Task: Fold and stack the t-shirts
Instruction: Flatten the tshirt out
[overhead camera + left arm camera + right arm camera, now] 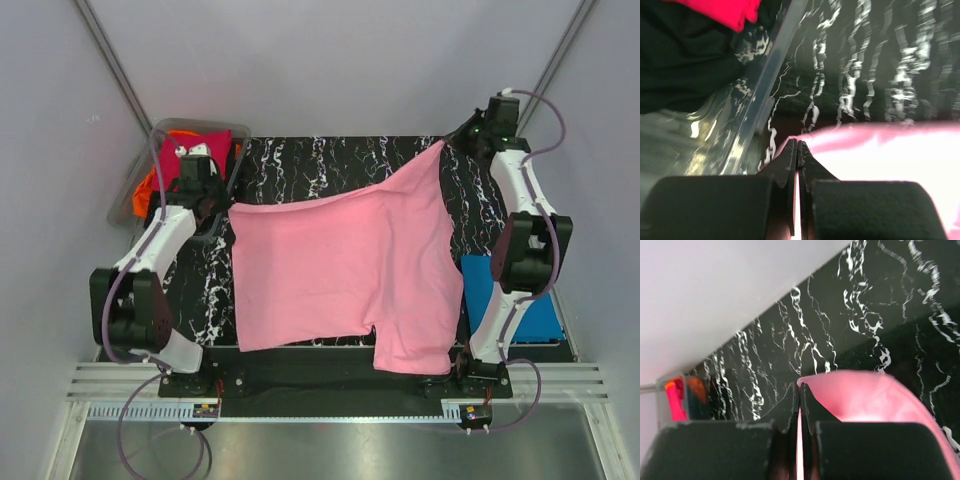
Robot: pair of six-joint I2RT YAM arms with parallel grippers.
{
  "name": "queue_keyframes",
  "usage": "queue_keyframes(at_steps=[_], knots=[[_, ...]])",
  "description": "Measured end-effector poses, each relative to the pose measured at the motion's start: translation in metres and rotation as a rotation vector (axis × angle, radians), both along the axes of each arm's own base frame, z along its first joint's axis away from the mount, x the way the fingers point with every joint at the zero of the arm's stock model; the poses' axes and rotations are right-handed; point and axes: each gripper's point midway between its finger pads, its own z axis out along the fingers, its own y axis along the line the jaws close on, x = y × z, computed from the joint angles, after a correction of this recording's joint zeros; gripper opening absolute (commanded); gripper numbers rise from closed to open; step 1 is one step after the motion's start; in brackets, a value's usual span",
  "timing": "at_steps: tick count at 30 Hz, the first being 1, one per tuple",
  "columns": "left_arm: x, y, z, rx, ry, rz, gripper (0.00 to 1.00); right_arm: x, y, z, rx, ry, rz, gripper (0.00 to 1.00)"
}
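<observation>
The light pink t-shirt (340, 265) is stretched out over the black marbled table (320, 165), its lower sleeve hanging past the front edge. My left gripper (226, 211) is shut on the shirt's left corner; in the left wrist view (798, 145) pink cloth (880, 155) shows between the closed jaws. My right gripper (449, 142) is shut on the far right corner and holds it up; in the right wrist view (799, 388) pink cloth (865, 400) shows between its jaws. A folded bright blue t-shirt (480, 290) lies at the right, partly behind the right arm.
A clear plastic bin (135, 195) at the back left holds crimson (205, 140), orange (150, 185) and black shirts; its wall (770, 75) is close to my left gripper. Grey walls surround the table.
</observation>
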Motion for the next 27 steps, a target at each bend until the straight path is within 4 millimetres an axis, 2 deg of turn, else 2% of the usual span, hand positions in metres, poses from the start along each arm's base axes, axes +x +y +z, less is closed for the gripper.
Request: queue_keyframes(at_steps=[3, 6, 9, 12, 15, 18, 21, 24, 27], knots=[[0.021, -0.002, -0.04, 0.001, 0.073, -0.004, 0.0, 0.014, 0.01, -0.027, -0.008, 0.025, 0.038, 0.0], [0.033, -0.004, -0.056, -0.004, 0.1, -0.011, 0.0, 0.024, 0.01, -0.044, -0.02, 0.037, 0.051, 0.0], [0.043, -0.006, -0.049, -0.004, 0.075, -0.023, 0.0, 0.027, 0.009, -0.047, -0.027, 0.035, 0.053, 0.0], [0.056, -0.007, -0.029, -0.006, 0.019, -0.036, 0.0, 0.03, 0.008, -0.037, -0.032, 0.011, 0.053, 0.0], [0.058, -0.01, -0.012, -0.018, -0.022, -0.049, 0.0, 0.033, 0.008, -0.021, -0.036, -0.022, 0.052, 0.0], [0.05, -0.014, 0.013, -0.037, -0.057, -0.069, 0.0, 0.032, 0.008, 0.01, -0.041, -0.077, 0.05, 0.0], [0.039, -0.019, 0.06, -0.059, -0.15, -0.091, 0.0, 0.024, 0.008, 0.058, -0.05, -0.164, 0.045, 0.0], [0.018, -0.022, 0.129, -0.077, -0.294, -0.112, 0.0, 0.001, 0.009, 0.128, -0.066, -0.288, 0.036, 0.0], [-0.019, -0.023, 0.22, -0.089, -0.505, -0.135, 0.0, -0.043, 0.01, 0.212, -0.089, -0.451, 0.013, 0.0]])
